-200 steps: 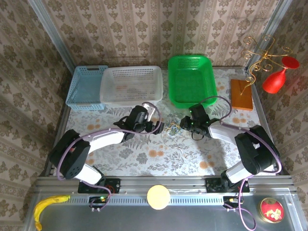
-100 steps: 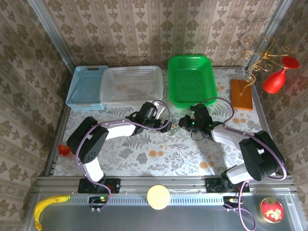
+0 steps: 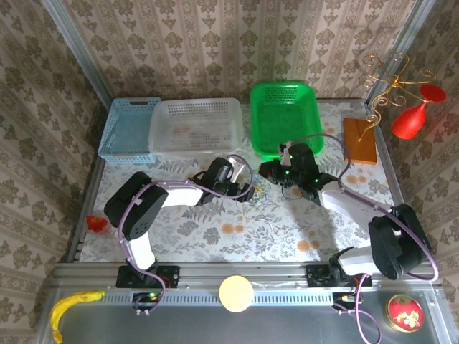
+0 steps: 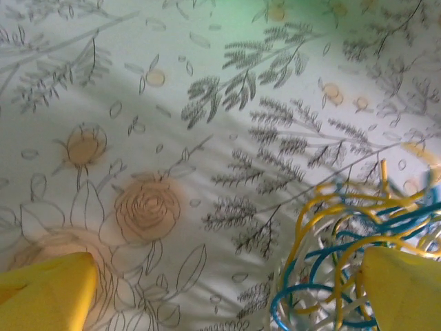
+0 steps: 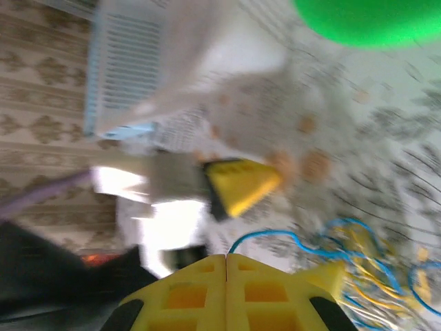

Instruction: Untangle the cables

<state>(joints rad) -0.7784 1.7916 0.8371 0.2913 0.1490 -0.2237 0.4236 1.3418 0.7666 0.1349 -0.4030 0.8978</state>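
The cables [image 3: 256,192] are a small clump of thin yellow, blue and white loops on the flowered cloth between my two grippers. In the left wrist view the cables [image 4: 348,258] lie just inside the right finger [image 4: 403,289]. My left gripper [image 4: 224,296] is open, and its other finger [image 4: 41,293] rests far to the left on bare cloth. My right gripper [image 5: 226,265] is shut, and a blue cable [image 5: 289,238] runs out of the seam between its fingertips toward the clump [image 5: 375,265]. From above, the left gripper [image 3: 242,185] and the right gripper [image 3: 265,172] flank the clump.
A green basket [image 3: 285,118], a white basket [image 3: 195,125] and a blue basket [image 3: 129,129] line the back. A wooden block [image 3: 358,140] with a gold wire stand and a red glass [image 3: 410,120] are at the back right. A small red object [image 3: 95,223] lies at the left edge.
My left arm has swung right, bringing its gripper up against the clump. My right gripper has drawn back toward the green basket with the blue cable.
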